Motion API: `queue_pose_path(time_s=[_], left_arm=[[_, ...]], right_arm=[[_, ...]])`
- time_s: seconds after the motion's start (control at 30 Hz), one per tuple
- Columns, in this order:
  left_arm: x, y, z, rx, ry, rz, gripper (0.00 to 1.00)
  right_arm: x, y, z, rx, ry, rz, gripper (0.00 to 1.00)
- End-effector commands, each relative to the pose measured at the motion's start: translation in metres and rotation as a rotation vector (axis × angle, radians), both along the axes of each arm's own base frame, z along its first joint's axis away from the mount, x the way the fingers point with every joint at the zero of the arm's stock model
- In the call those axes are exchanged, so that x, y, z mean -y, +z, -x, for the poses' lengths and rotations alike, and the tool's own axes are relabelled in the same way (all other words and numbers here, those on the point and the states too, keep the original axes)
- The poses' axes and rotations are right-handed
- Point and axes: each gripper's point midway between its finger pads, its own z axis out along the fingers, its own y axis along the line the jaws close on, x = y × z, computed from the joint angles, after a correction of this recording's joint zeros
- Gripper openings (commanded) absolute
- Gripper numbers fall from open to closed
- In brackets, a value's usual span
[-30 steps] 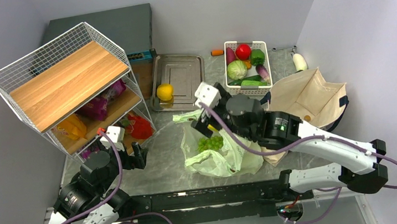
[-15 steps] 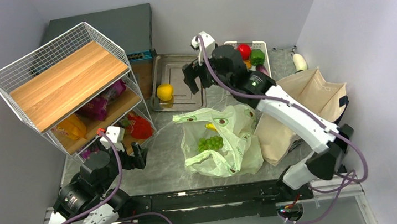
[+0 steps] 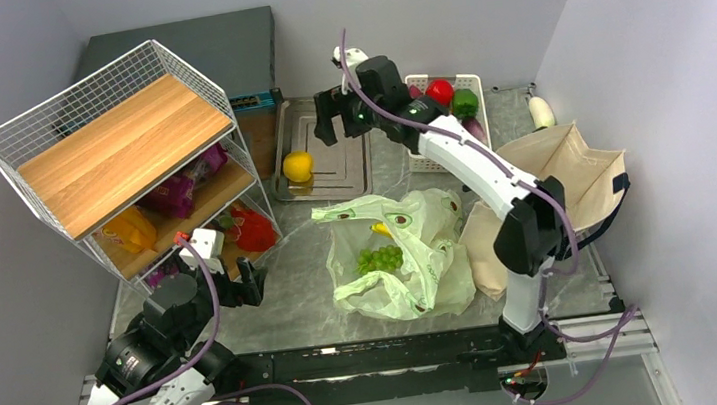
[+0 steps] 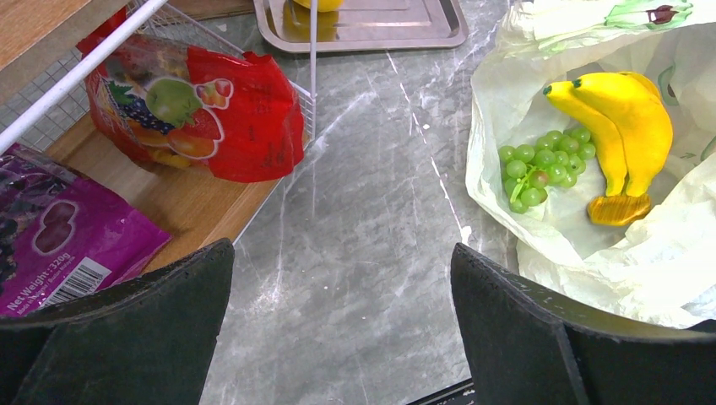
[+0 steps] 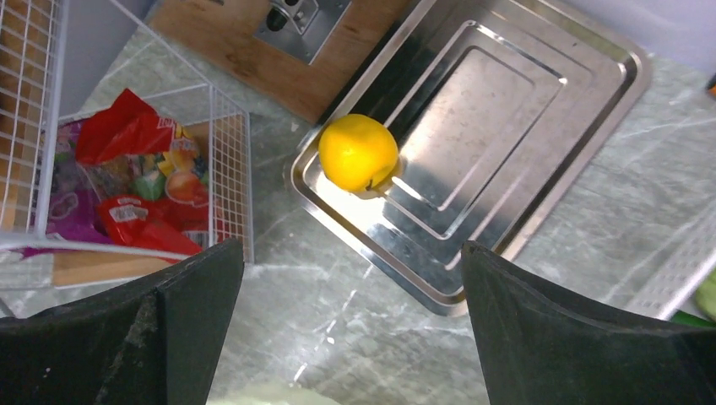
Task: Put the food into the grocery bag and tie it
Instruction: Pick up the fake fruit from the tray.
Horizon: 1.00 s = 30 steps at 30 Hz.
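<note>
**Right gripper** (image 3: 340, 129): jaws spread wide, holding nothing. It hangs over the back of the table, above the metal tray (image 5: 507, 101). In the wrist view the lemon (image 5: 358, 152) lies below it, between the lines of the two fingers and clear of both.

**Left gripper** (image 3: 248, 280): jaws wide apart, empty, well above the table between the wire shelf (image 3: 106, 138) and the grocery bag (image 3: 421, 256). The bag's near edge is just beside its right finger.

**Food, placed:** green grapes (image 4: 540, 160) and bananas (image 4: 625, 126) lie touching one another inside the open bag.

**Food, not placed:** the lemon rests on the tray's near left corner. A green pepper (image 3: 466, 103) sits among other vegetables in the white basket (image 3: 484, 121) at the back.

**Surface and room:** grey marbled table (image 4: 363, 253) and pale plain walls. The shelf has a wooden top and holds a red snack packet (image 4: 211, 110) and a purple packet (image 4: 59, 228) on its lower level. A beige canvas tote (image 3: 562, 171) stands right of the bag.

**Appearance:** the bag is thin, crinkled and pale green with avocado prints, its mouth slack and open upward. The lemon is smooth and bright yellow. The bananas are a joined pair with dark tips.
</note>
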Motion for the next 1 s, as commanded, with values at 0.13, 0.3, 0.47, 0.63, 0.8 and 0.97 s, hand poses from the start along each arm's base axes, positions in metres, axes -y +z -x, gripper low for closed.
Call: queue_pose_path(time_s=[0.13,0.3,0.47,0.63,0.8,0.97], left_arm=[[0.002,0.011,-0.002,0.045,-0.006,0.032,0.99],[0.002,0.011,-0.002,0.047,-0.004,0.034,0.99],[0.001,0.012,-0.001,0.053,-0.005,0.036,0.99],[0.001,0.013,-0.001,0.057,-0.004,0.039,0.99],[0.001,0.013,-0.001,0.059,-0.006,0.04,0.99],[0.0,0.013,-0.001,0.06,-0.004,0.041,0.99]], right_arm=[[-0.039,-0.014,-0.03,-0.114,-0.024,-0.146,1.0],[-0.051,-0.041,-0.048,-0.185,-0.089,-0.177,1.0],[-0.06,-0.066,-0.061,-0.237,-0.135,-0.208,1.0],[-0.069,-0.089,-0.07,-0.266,-0.147,-0.225,1.0],[-0.079,-0.109,-0.076,-0.285,-0.133,-0.243,1.0],[-0.089,-0.126,-0.08,-0.299,-0.115,-0.263,1.0]])
